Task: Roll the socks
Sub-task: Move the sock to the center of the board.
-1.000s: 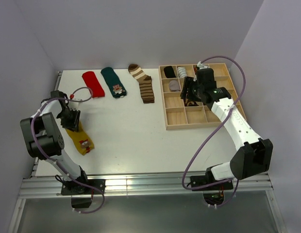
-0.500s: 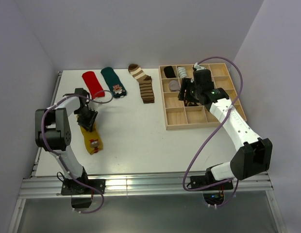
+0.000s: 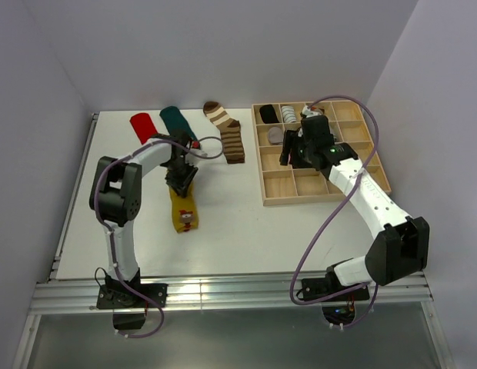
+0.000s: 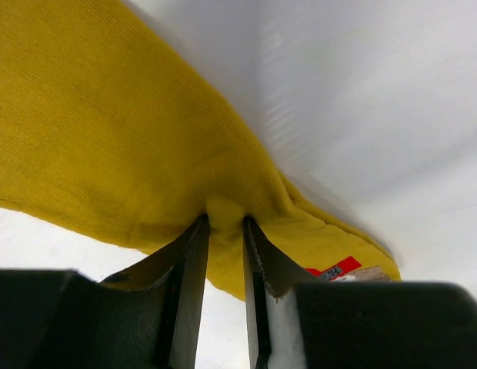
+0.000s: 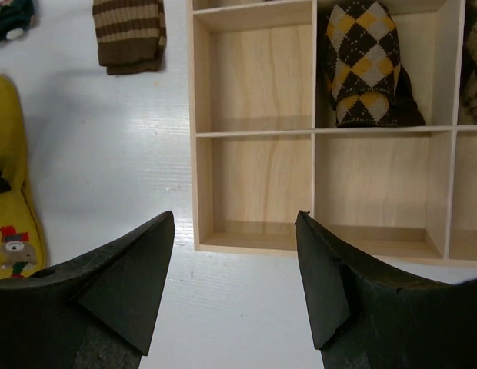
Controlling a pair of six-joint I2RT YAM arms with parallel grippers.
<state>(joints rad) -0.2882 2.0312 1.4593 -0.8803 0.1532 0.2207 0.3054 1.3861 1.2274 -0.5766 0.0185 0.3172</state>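
Note:
My left gripper (image 3: 181,178) is shut on a pinched fold of the mustard yellow sock (image 3: 183,213), which lies flat left of the table's middle. In the left wrist view the yellow fabric (image 4: 108,138) bunches between the two fingers of that gripper (image 4: 225,223). The red sock (image 3: 142,125), the dark teal sock (image 3: 177,121) and the brown-and-cream striped sock (image 3: 230,136) lie at the back. A rolled brown argyle sock (image 5: 361,61) sits in a tray compartment. My right gripper (image 3: 294,151) hovers over the tray, open and empty (image 5: 237,219).
The wooden compartment tray (image 3: 278,200) stands at the right; its back cells hold rolled black (image 3: 268,114), pale striped (image 3: 288,115) and grey (image 3: 276,136) socks. The front cells (image 5: 254,184) are bare wood. Walls close the table on three sides.
My left gripper has dragged the yellow sock from the table's left edge rightward toward the middle. The right gripper has shifted slightly to the front and left over the tray, still open.

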